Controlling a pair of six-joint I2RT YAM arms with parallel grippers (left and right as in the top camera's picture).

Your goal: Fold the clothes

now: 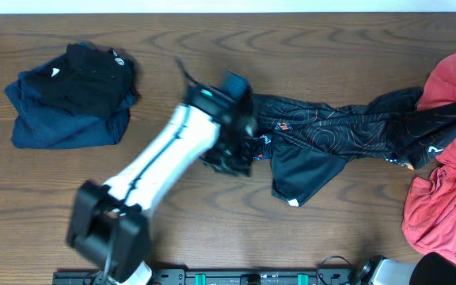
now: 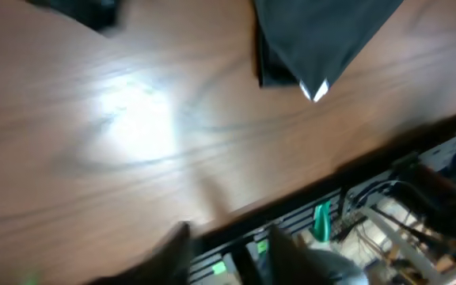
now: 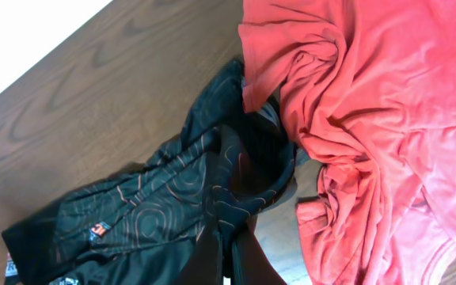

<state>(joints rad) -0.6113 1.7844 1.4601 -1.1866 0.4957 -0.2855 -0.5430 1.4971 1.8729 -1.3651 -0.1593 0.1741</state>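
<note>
The black jersey [image 1: 331,131] with thin orange contour lines lies stretched across the middle of the table, one hem corner [image 2: 315,39] hanging toward the front. My left gripper [image 1: 232,154] hovers at its left end. In the blurred left wrist view the left gripper [image 2: 228,237] is open, with only the table edge showing between the fingers. My right gripper [image 3: 236,265] is shut on a bunched fold of the black jersey [image 3: 157,214]. The coral-red garment [image 3: 370,119] lies crumpled beside that fold, and it fills the right edge of the table as the coral-red garment [image 1: 450,182].
A pile of folded dark clothes [image 1: 70,99] sits at the back left. The wooden table [image 1: 307,47] runs wide behind the jersey. Along the front edge is a black rail with cables and green connectors [image 2: 321,222].
</note>
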